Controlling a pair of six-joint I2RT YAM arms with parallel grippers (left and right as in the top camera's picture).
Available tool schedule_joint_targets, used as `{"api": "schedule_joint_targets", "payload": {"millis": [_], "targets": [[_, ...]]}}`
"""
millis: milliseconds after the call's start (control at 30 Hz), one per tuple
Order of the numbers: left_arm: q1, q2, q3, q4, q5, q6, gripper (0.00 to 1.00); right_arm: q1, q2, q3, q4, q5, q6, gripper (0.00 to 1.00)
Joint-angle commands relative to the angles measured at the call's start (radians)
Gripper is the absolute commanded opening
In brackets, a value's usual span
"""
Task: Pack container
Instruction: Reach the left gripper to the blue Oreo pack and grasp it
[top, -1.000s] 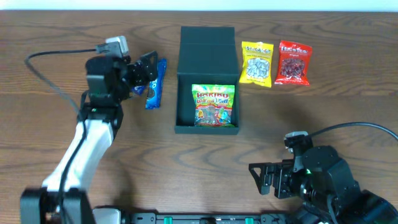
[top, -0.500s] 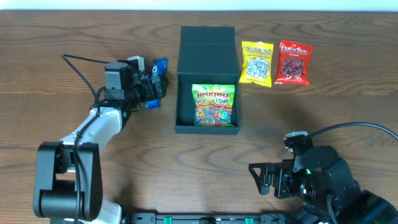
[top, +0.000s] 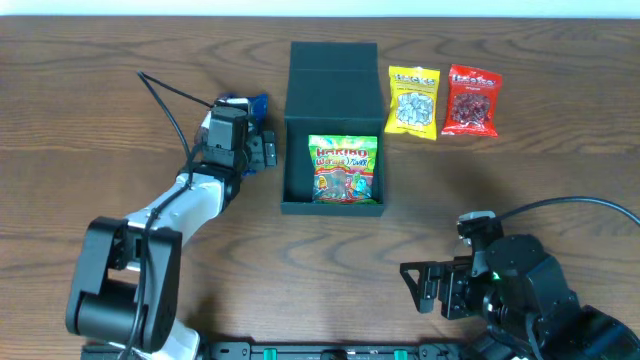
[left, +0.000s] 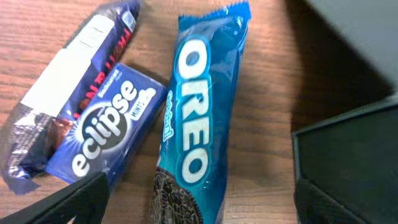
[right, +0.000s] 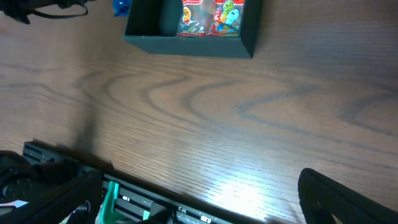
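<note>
Supporting surface: wooden table (top: 560, 180), grain running 9 to 3 o'clock in the overhead view.
Container: dark teal box (top: 332, 85) at 12 o'clock of the table's middle, lid flap swung up on its 12 o'clock side, mouth open.
Right arm: parked at the table's 5 o'clock, well apart from the container.
Right gripper: (top: 425, 287) pointing toward 9 o'clock, fingers spread wide, nothing between them.
Left arm: reaching from 7 o'clock up to the container's 9 o'clock side.
Left gripper: (top: 268, 150) just beside the container's left wall, fingers released and wide apart, low over the snacks there. Contact with them cannot be told.
Gummy packet: green and multicoloured bag (top: 343, 168) inside the container, leaning at its 6 o'clock end.
Yellow packet: (top: 413, 102) flat on the table at the container's 3 o'clock, just beside it.
Red packet: (top: 471, 101) at the yellow packet's 3 o'clock, edges near touching.
Oreo pack: blue sleeve (left: 199, 124), long axis 12 to 6 o'clock in the left wrist view, between the open fingers, container at its 3 o'clock.
Eclipse mints box: (left: 109, 134) at the Oreo pack's 9 o'clock, corner against it.
Dark wrapped bar: (left: 68, 81) at the mints box's 10 o'clock, partly under it.
</note>
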Motion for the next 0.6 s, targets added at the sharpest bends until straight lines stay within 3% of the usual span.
{"api": "schedule_joint_targets", "payload": {"millis": [0, 100, 200, 433, 567], "targets": [[0.000, 0.019, 0.014, 0.006, -0.006, 0.022, 0.95, 0.005, -0.003, 0.002, 0.000, 0.000, -0.011, 0.99], [0.000, 0.020, 0.014, 0.005, -0.006, 0.022, 0.89, 0.004, -0.003, 0.002, 0.000, 0.000, -0.011, 0.99], [-0.001, 0.036, 0.014, 0.006, -0.002, 0.016, 0.76, 0.005, -0.003, 0.002, 0.000, 0.000, -0.011, 0.99], [-0.001, 0.084, 0.014, 0.054, 0.019, -0.009, 0.66, 0.004, -0.003, 0.002, 0.000, 0.000, -0.011, 0.99], [-0.001, 0.088, 0.014, 0.043, 0.019, -0.008, 0.50, 0.005, -0.003, 0.002, 0.000, 0.000, -0.011, 0.99]]}}
